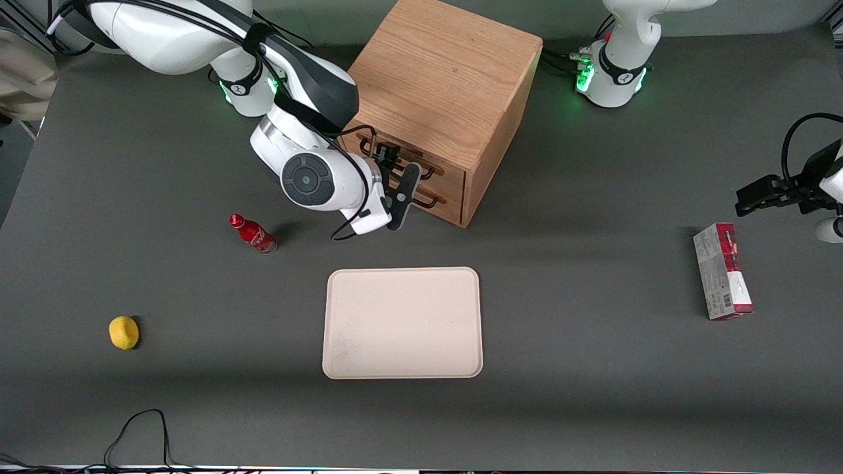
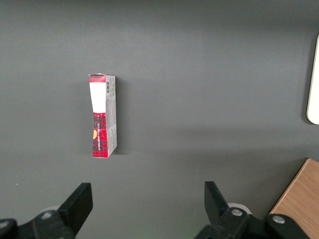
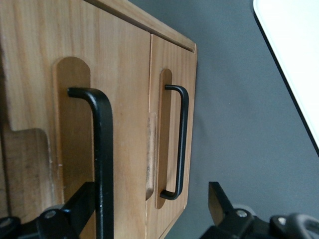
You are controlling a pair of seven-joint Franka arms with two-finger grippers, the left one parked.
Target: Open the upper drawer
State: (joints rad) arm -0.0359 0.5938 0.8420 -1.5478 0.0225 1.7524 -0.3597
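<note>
— Where's the upper drawer (image 3: 75, 114)?
— In the grainy oak cabinet (image 1: 448, 79), its thin black bar handle (image 3: 102, 149) between the gripper's (image 3: 144, 211) spread fingers.
— Nearby?
— A smooth cream tray (image 1: 403, 322).

Oak grain, black bars, matt grey bench

The cabinet (image 1: 448, 85) is light oak with open grain, as is its upper drawer (image 3: 99, 99), whose handle (image 3: 102, 159) is a smooth, satin black bar. The gripper (image 1: 395, 181) at that handle, fingers spread, looks like matt black plastic. The bench (image 1: 593, 395) is dull dark grey; the tray (image 1: 402, 322) matt cream; the bottle (image 1: 252, 234) glossy red; the box (image 1: 721, 270) printed card
</note>
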